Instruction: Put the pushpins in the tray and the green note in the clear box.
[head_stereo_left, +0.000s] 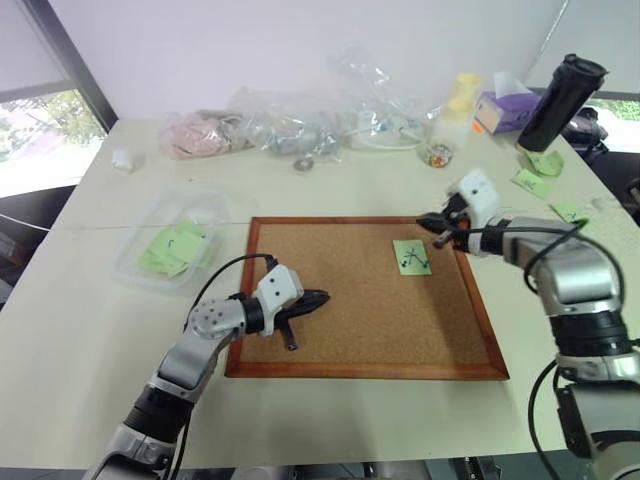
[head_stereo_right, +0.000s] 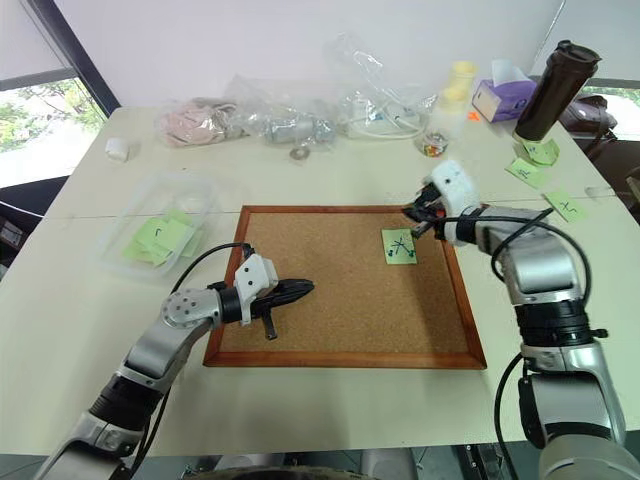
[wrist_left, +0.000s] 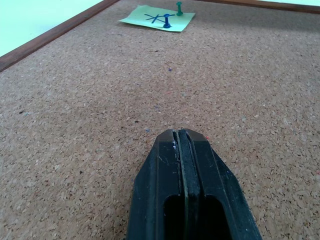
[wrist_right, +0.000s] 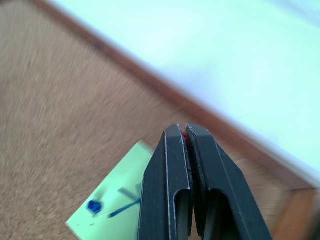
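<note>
The right pincer is clenched, with a speck of red showing between its black fingers near the tips, most likely the head of a small red pushpin. It hangs above the far right corner of the large wood-framed corkboard. Just below and inward of it lies the small light green square paper note with a dark scribble, flat on the cork, with a blue pin and a green pin standing in it.

The left pincer is clenched on nothing, its tips low over bare cork at the near left, well apart from the note.

The grip on so tiny a pin looks slight; a jolt in transit could let it slip and vanish among the cork or onto the pale tabletop. The dark brown tray cannot be made out here, so the drop-off may need a search. With two pins left in it, pulling the note early would tear it. The shallow transparent plastic box, far left of both pincers, already holds green notes.
</note>
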